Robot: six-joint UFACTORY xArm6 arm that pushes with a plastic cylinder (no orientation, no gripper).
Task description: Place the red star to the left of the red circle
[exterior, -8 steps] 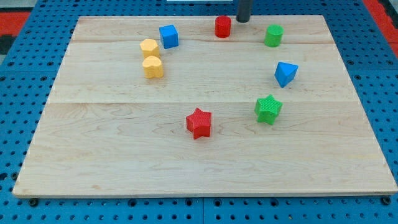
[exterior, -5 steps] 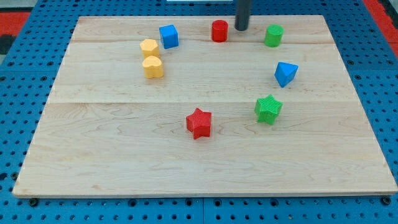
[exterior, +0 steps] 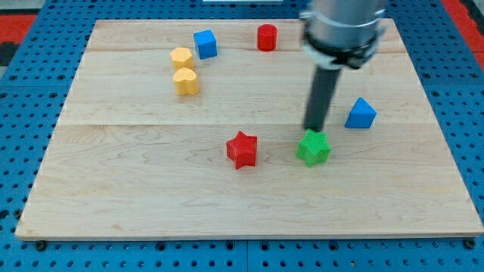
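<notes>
The red star [exterior: 242,149] lies near the middle of the wooden board [exterior: 151,189]. The red circle [exterior: 266,37] stands near the view's top edge, above and slightly right of the star. My tip [exterior: 312,130] is down on the board, right at the upper edge of the green star [exterior: 313,147] and to the right of the red star. The arm's body hides the green block that stood at the view's top right.
A blue cube [exterior: 204,44] and two yellow blocks [exterior: 181,57] [exterior: 186,81] sit at the view's upper left. A blue triangular block [exterior: 361,114] lies right of my tip. Blue pegboard surrounds the board.
My tip has swept from beside the red circle down to the green star. The green star has shifted down-left and the blue triangular block down-right. The red star has not moved.
</notes>
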